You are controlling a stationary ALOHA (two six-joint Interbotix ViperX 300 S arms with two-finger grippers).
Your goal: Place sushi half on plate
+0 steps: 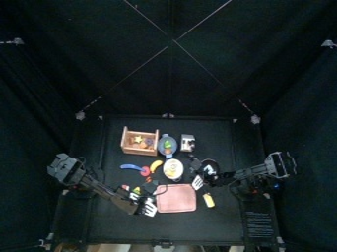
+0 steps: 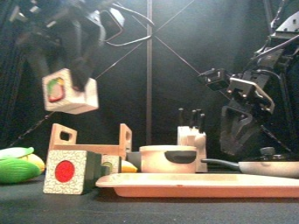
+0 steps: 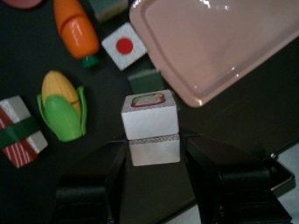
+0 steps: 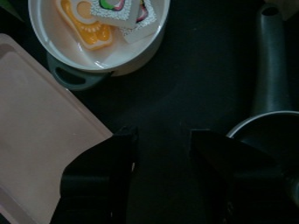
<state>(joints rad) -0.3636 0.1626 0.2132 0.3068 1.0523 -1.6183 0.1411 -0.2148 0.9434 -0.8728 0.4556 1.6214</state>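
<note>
My left gripper [image 3: 152, 150] is shut on a sushi half [image 3: 149, 125], a white cube with a red and green centre. The front view shows this sushi half [image 2: 66, 92] hanging well above the table at the left. The salmon-pink plate [image 3: 216, 44] lies beside the held cube, which is just off its edge. The plate [image 2: 198, 184] is bare in the front view. A second sushi half [image 2: 66, 170] stands on the table left of the plate. My right gripper [image 4: 163, 153] hangs open over dark table, next to the plate's other side [image 4: 41, 149].
A white pot [image 4: 100, 31] holds a sushi piece and yellow food. A black pan [image 4: 274, 87] sits at the right. A carrot [image 3: 73, 26], a corn cob [image 3: 61, 105] and a red-and-green striped toy [image 3: 14, 131] lie left of the plate. A wooden crate [image 2: 87, 140] stands behind.
</note>
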